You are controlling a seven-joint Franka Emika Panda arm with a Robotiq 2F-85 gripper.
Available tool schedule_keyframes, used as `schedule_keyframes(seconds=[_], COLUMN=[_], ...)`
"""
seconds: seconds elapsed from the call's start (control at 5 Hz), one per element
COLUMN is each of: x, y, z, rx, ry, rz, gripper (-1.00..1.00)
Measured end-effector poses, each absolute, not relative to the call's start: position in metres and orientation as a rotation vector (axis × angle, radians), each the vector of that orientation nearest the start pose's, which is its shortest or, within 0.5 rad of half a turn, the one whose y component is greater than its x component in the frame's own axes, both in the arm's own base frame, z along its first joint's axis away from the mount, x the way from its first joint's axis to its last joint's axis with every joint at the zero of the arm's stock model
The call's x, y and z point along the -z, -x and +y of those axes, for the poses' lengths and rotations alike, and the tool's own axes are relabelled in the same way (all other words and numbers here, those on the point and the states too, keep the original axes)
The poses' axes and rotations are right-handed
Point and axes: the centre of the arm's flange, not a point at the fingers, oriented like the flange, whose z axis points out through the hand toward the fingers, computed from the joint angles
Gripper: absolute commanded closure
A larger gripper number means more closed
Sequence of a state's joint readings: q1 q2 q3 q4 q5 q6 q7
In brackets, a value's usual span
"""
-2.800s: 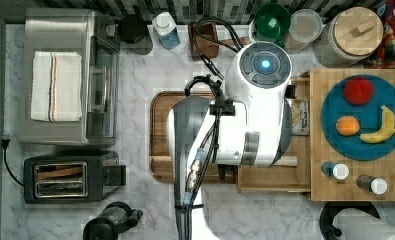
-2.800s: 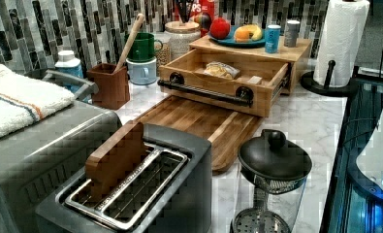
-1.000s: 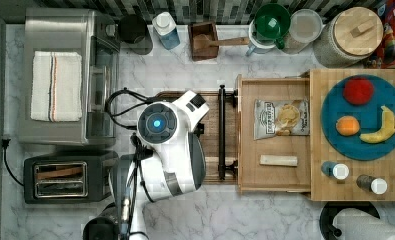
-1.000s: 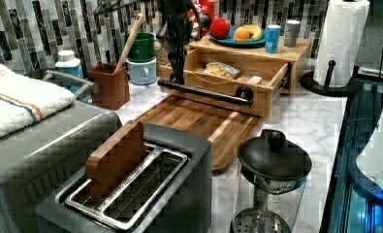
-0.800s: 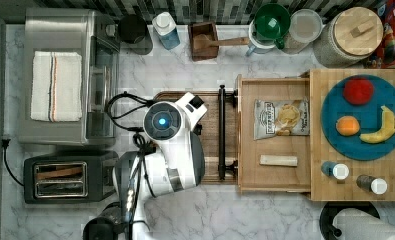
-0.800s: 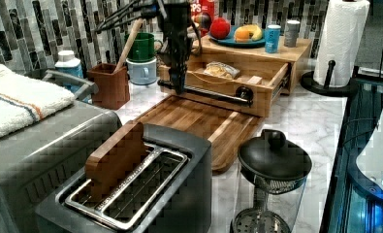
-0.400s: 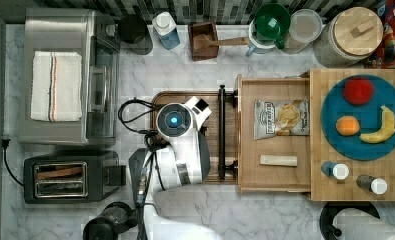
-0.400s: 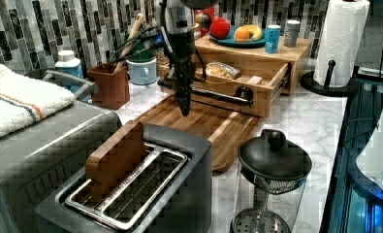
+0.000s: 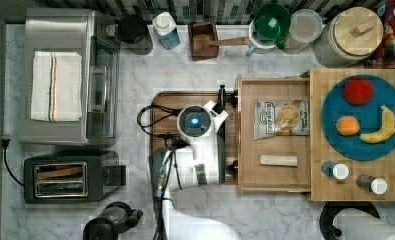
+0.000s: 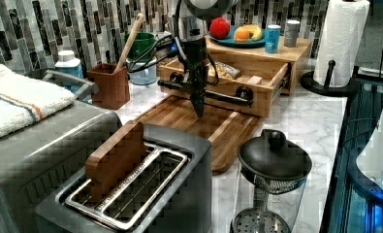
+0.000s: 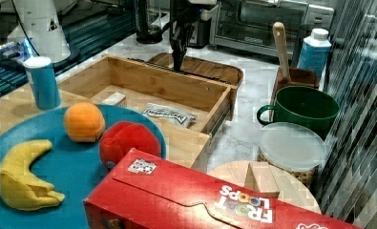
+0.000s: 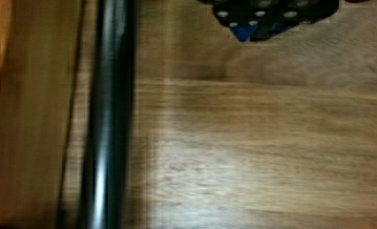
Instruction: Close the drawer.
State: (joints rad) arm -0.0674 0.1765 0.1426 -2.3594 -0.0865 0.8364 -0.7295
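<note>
None done: the drawer [image 9: 272,134] stands pulled fully out, so closing it is wholly ahead.
Drawer place: it juts from under the block [image 9: 357,190] that carries the blue plate [image 9: 330,145], toward the top view's left, over the edge of the brown tray [image 10: 213,127].
Drawer contents: a chip bag [image 9: 281,119] and a small pale stick [image 9: 278,160] lie on its floor, apart from each other.
Handle: the black bar [image 10: 213,94] runs along the drawer's front; in the wrist view it [image 12: 109,114] crosses the picture beside tray wood.
Gripper: it [image 10: 199,106] hangs tips-down over the tray, just in front of the bar in the left view; in the right view it [image 11: 177,59] sits just outside the front wall.
Fingers: they appear pressed together to a narrow point, holding nothing.
Contact: I cannot tell whether the gripper touches the bar.
Left to do: by my reading, meet the bar or front wall and push toward the block until the front sits flush.
Risk: a push off-centre may rack the drawer.
</note>
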Motion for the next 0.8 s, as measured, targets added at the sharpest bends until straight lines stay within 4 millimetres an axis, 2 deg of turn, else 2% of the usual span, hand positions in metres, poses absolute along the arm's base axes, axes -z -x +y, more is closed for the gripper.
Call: schedule_keyframes(seconds=[0.2,0.4,0.8], x=[-0.248,-0.249,-0.249], y=[-0.503,-0.504,-0.503], z=[0.007,-0.018,-0.057], rx=[-0.125,-0.099,-0.081], ry=[3.162,3.154,3.133], rz=[-0.338,-0.399,-0.329], gripper=[1.00,1.00,1.00])
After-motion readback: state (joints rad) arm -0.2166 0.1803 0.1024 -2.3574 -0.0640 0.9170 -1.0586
